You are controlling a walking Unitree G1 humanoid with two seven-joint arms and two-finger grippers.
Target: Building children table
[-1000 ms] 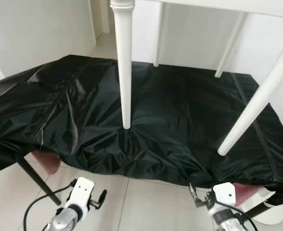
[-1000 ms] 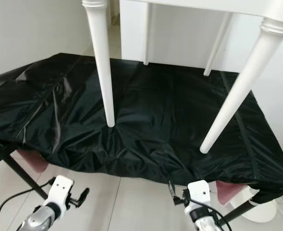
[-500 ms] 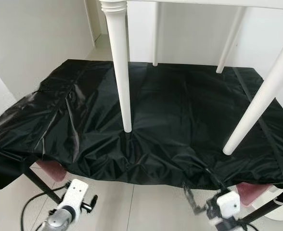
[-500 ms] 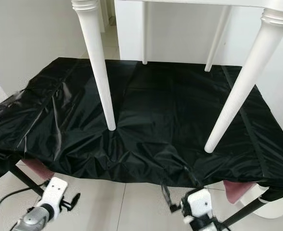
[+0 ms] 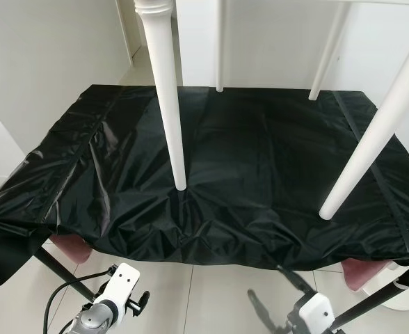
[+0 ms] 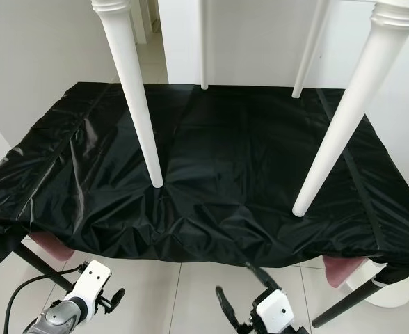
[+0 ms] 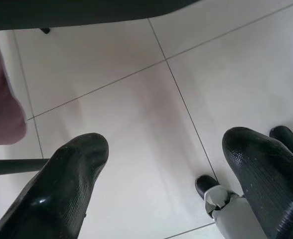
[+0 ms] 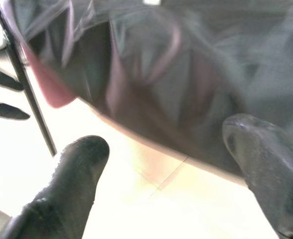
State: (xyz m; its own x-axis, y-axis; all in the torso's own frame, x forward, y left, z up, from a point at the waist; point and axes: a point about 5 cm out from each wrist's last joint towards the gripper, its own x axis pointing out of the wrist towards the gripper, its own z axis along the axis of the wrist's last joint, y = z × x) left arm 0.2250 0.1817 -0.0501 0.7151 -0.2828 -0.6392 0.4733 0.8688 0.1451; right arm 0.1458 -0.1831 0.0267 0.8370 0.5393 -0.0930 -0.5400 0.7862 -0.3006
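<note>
With the white children table (image 5: 177, 104) standing on its four legs on the black-sheeted desk (image 5: 86, 153), both the left pincer (image 7: 161, 169) and right pincer (image 8: 161, 164) hang spread below the near edge, so I'd raise them clear of the sheet before reaching for a leg.

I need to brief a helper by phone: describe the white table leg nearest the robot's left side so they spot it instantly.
A black plastic sheet covers a work surface. Four white table legs stand on it; this leg lands near the front edge. It stands nearly upright, while its front neighbour leans steeply.
</note>
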